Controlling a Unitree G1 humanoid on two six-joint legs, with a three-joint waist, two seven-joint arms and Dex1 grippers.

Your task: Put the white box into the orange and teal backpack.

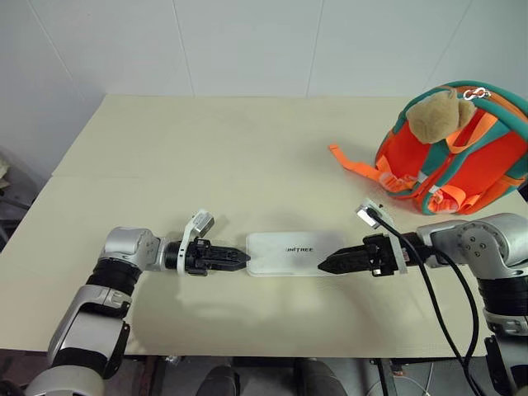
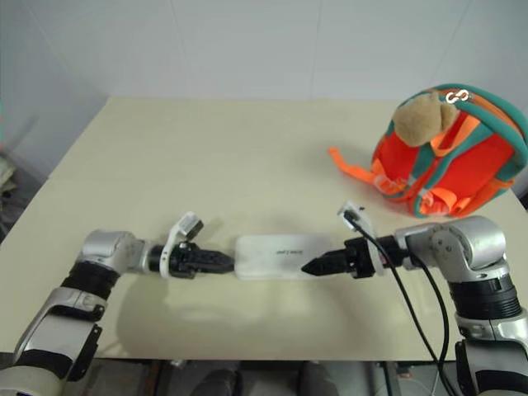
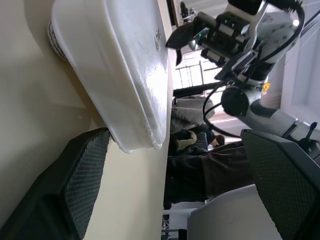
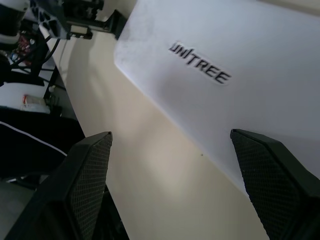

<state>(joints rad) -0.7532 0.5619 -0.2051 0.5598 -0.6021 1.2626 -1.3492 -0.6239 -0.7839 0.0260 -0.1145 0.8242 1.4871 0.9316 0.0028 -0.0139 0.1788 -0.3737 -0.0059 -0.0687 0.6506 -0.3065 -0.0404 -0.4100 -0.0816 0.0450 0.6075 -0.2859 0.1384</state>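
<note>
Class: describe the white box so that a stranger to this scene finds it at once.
Look at the beige table, around its middle. The white box lies flat there between the left gripper and right gripper. It alone is flat, white, round-cornered, with dark lettering.

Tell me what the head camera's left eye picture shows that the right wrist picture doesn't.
Left eye: the small orange and teal backpack with its tan plush toy, standing apart from the box on the cream tabletop, and both open grippers, left and right, at the box's two ends. Right wrist: the dark UNITREE lettering up close. Both: the flat white rectangular box.
</note>
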